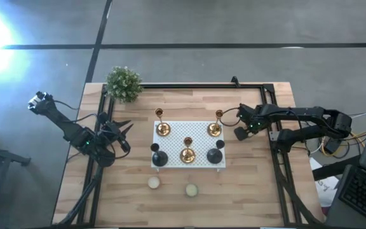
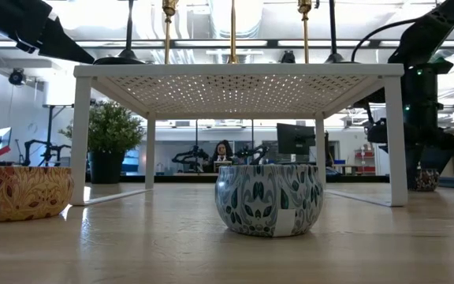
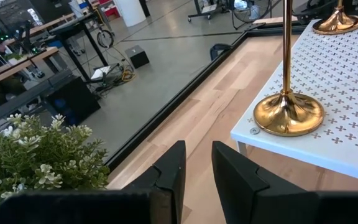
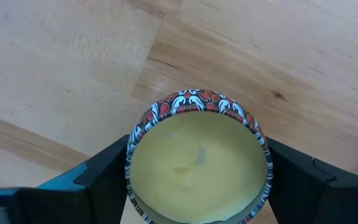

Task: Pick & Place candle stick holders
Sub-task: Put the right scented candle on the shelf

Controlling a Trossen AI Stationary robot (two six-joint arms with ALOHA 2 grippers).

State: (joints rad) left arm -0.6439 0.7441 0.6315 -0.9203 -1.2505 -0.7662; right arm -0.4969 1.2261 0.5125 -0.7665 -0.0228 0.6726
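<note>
Three brass candle stick holders (image 1: 162, 129) (image 1: 215, 129) (image 1: 187, 154) and two thin-stemmed black ones (image 1: 159, 158) (image 1: 215, 156) stand by their bases on a white perforated rack (image 1: 189, 135). My right gripper (image 1: 241, 131) points down at the rack's right. It is closed around a patterned candle tin (image 4: 197, 168), one finger on each side. My left gripper (image 1: 124, 133) hovers left of the rack, open by a narrow gap (image 3: 197, 168) with nothing in it. It faces the gap between the plant and the rack. My right gripper comes from above, pointing down, with a finger (image 4: 104, 171) against each side of the tin's round wall (image 4: 132, 155). The fingers grip it. The tin stands upright on the table, its open top up.
Two more candle tins (image 1: 153, 182) (image 1: 192, 189) stand on the wood in front of the rack. A potted plant (image 1: 123, 83) stands at the far left corner. A black frame rail (image 1: 275, 127) runs along the table's edges. A person sits far back in the room (image 2: 222, 154).
</note>
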